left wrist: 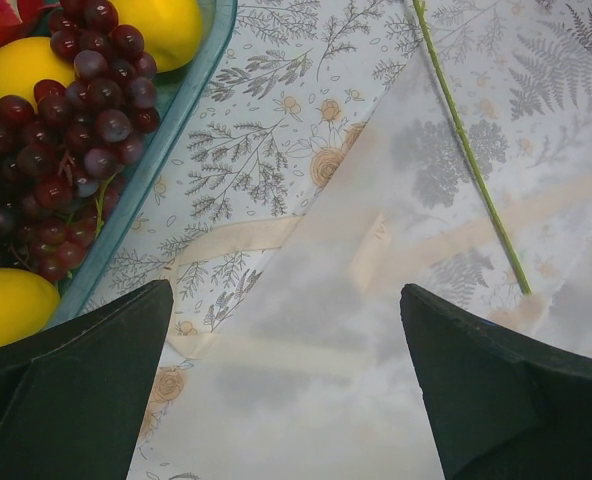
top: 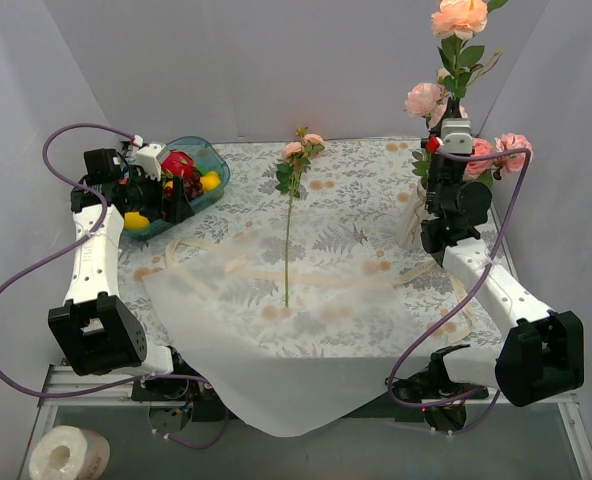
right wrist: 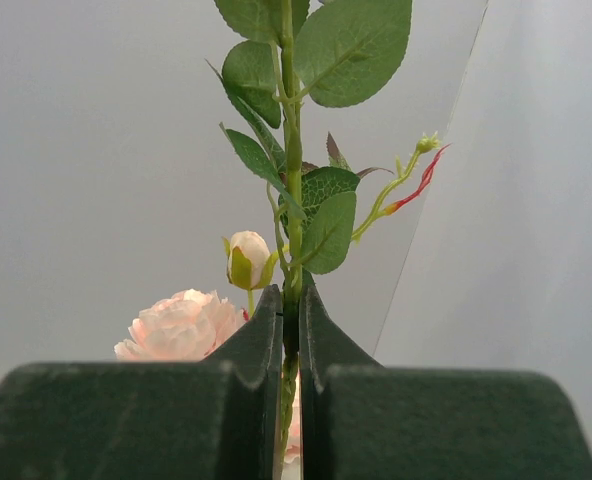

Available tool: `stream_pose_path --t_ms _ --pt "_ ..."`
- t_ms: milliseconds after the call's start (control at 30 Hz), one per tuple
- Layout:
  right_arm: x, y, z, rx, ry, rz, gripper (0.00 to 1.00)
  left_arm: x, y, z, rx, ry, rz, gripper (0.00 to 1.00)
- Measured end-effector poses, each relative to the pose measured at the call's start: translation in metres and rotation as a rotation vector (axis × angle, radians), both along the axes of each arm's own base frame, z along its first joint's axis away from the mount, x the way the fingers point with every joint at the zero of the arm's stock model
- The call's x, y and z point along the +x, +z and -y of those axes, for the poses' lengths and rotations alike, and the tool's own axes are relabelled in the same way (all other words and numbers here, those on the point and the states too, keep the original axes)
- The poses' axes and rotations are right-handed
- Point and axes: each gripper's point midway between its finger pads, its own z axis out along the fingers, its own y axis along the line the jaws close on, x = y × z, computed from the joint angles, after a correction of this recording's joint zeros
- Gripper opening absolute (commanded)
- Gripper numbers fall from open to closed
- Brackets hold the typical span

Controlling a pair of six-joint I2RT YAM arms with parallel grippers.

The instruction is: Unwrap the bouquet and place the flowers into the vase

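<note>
Flower stem (right wrist: 292, 200), leafy, one: right gripper (right wrist: 290, 330) clamped on it, upright, we judge for lowering cut-end first. Left gripper (left wrist: 286, 300) apart, above the spread wrapping paper (left wrist: 376, 350).

Wrapping paper (top: 276, 370) was thin, translucent, matt white. Tablecloth (left wrist: 276, 130) looked like matt printed cloth. Bowl (left wrist: 181, 100) was clear, bluish, glossy; grapes (left wrist: 76, 110) smooth, shiny. Ribbon (left wrist: 236, 235) was dull cream. Flower stem (right wrist: 292, 150) looked like smooth plastic; leaves (right wrist: 351, 45) matt, veined. Left gripper's fingers (left wrist: 76, 390) were matt dark plastic.
</note>
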Motion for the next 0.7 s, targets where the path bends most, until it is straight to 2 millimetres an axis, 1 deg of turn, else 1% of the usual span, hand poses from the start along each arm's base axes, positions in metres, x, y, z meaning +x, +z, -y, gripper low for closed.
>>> stream_pose_path --t_ms 100,267,367,700 --pt "0.001 -0.005 0.002 0.007 -0.014 0.003 0.01 0.001 0.002 0.000 0.001 -0.007 0.003 0.98" --pt "-0.002 -0.002 0.005 0.014 -0.024 0.026 0.01 0.001 0.003 0.001 0.002 -0.015 0.006 0.98" --pt "-0.002 -0.004 0.005 0.014 -0.024 0.024 0.01 0.001 0.004 0.001 0.002 -0.015 0.007 0.98" --pt "0.003 -0.020 0.002 -0.001 -0.019 -0.030 0.01 0.000 0.003 0.001 0.002 -0.016 0.004 0.98"
